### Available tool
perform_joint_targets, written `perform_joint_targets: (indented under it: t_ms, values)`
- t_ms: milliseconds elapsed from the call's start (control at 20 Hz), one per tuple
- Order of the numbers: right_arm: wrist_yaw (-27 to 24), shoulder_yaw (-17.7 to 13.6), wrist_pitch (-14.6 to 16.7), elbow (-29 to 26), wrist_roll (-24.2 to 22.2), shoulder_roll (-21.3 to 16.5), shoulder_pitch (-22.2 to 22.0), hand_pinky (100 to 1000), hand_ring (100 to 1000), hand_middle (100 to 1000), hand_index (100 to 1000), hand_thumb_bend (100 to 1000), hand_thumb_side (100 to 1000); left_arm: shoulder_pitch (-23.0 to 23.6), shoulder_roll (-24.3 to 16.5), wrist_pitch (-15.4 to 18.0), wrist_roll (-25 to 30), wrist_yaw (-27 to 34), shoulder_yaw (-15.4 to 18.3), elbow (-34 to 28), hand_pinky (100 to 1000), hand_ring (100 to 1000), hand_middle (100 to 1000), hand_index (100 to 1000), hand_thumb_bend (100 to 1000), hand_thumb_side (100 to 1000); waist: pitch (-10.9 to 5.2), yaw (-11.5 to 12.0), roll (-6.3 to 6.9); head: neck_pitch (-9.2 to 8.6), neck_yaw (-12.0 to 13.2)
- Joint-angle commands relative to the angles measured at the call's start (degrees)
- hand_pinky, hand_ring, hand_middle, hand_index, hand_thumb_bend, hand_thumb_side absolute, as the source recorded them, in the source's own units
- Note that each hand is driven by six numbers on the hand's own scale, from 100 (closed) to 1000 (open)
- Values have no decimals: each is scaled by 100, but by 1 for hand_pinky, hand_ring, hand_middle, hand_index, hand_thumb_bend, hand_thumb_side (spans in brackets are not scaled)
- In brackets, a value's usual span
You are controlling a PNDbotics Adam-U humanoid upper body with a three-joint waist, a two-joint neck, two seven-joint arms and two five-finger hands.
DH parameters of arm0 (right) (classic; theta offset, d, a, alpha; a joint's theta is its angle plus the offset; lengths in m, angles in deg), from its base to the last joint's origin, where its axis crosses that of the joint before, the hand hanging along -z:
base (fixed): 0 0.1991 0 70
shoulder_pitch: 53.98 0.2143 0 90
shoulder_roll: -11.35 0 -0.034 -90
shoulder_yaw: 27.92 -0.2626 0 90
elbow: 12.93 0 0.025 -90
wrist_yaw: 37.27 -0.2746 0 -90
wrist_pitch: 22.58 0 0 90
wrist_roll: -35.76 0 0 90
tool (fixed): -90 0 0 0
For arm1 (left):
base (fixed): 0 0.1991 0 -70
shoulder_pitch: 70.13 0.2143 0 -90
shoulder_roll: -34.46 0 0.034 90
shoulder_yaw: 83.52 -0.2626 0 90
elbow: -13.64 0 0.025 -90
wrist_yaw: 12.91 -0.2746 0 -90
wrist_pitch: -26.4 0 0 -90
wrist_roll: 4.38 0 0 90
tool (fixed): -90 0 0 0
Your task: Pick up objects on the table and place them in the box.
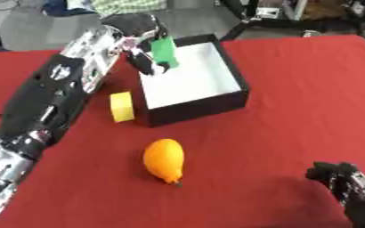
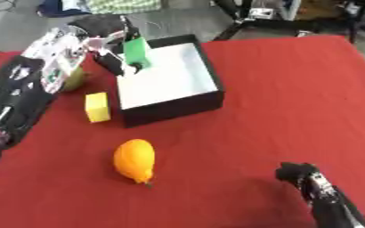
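Both eye views look down from the robot's head onto the red table (image 1: 294, 89), facing forward at close range. They share the box (image 1: 193, 78), orange fruit (image 2: 133, 159) and both arms.

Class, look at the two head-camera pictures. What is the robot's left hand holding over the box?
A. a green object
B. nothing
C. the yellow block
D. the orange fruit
A: the left hand has its fingers curled round a green object above the white inside of the box, while the orange fruit and yellow block lie on the red table.
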Motion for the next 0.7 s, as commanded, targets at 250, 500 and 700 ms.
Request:
perform_joint_targets:
  t_ms: [250, 500, 700]
  values:
    - [-45, 23, 13, -54, -29, -53, 68, 1000, 804, 709, 796, 100, 1000, -159, 226, -11, -571, -283, 123, 511, 744, 604, 623, 829, 268, 543, -138, -31, -88, -11, 16]
    - [-53, 21, 21, -56, -28, -53, 78, 1000, 804, 709, 796, 100, 1000, -148, 199, 19, -494, -291, 68, 458, 769, 678, 748, 943, 603, 864, -136, -39, -84, -11, 3]
    - [-58, 14, 22, -56, -20, -52, 82, 1000, 804, 709, 796, 100, 1000, -150, 109, 32, -480, -275, 65, 390, 778, 706, 778, 962, 704, 937, -137, -37, -78, -11, 1]
